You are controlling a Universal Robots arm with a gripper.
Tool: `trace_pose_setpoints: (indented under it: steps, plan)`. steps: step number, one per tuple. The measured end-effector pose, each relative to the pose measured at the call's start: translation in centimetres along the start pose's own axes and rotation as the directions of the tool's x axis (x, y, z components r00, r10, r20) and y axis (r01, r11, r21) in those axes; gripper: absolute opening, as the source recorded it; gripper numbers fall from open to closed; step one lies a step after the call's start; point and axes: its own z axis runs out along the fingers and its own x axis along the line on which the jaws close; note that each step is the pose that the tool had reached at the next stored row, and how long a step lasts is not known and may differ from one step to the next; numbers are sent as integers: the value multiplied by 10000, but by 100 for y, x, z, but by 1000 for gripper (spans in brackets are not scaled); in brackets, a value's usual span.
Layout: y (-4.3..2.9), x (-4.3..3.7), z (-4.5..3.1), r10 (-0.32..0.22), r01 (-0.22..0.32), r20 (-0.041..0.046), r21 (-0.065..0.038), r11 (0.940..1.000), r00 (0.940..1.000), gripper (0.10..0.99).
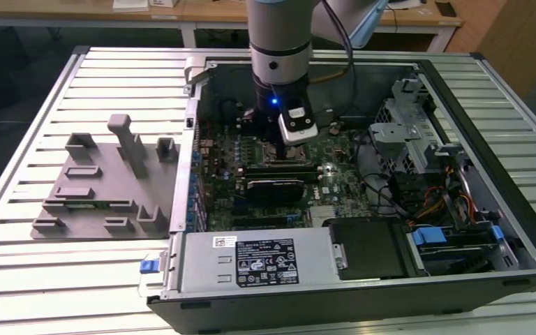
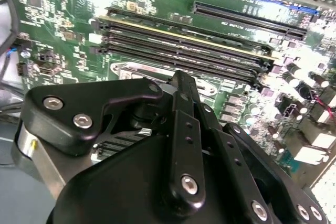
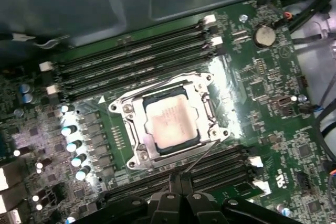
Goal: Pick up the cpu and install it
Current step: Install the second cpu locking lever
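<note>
In the first wrist view the gripper [image 3: 178, 192] sits nearest the camera, its two black fingertips [image 3: 169, 196] drawn together with nothing between them. Just beyond them lies the cpu [image 3: 171, 123], silver-grey top plate upward, seated flat inside the socket frame [image 3: 137, 145] on the motherboard [image 3: 262, 87]. The chip lies square within the metal frame, which suggests it is already placed in its seat and released — the gripper stands close above it but apart from it. A thin retention lever [image 3: 197, 158] runs along one side of the frame toward the fingertips; whether it is latched cannot be determined.

Memory slots [image 3: 136, 59] flank the socket on both sides, and a row of capacitors [image 3: 73, 140] stands near one edge. A coin cell [image 3: 264, 36] lies farther off.

In the second wrist view the black linkage of the gripper [image 2: 181, 129] blocks the socket area; memory slots [image 2: 184, 40] run across the board behind it.

In the exterior view the arm [image 1: 280, 42] descends vertically into the open computer case [image 1: 519, 209], which lies on its side on the slatted bench [image 1: 63, 279] so the board faces up for top-down access. The gripper [image 1: 282, 143] hangs over the socket region. A grey plastic fixture [image 1: 109, 185] rests on the bench at the exterior view's left, outside the case. The power supply [image 1: 259, 262] occupies the near edge of the case.
</note>
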Motion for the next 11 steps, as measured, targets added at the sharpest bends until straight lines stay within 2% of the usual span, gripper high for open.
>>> trace_pose_setpoints:
  steps: [2, 7, 11]
  plan:
    - [-20, 30, 6, -63, 63, -16, -49, 10000, 10000, 106]
    - [-61, 88, 16, -123, 123, -28, -92, 9999, 9999, 106]
    - [-62, 89, 15, -130, 130, -29, -92, 9999, 9999, 106]
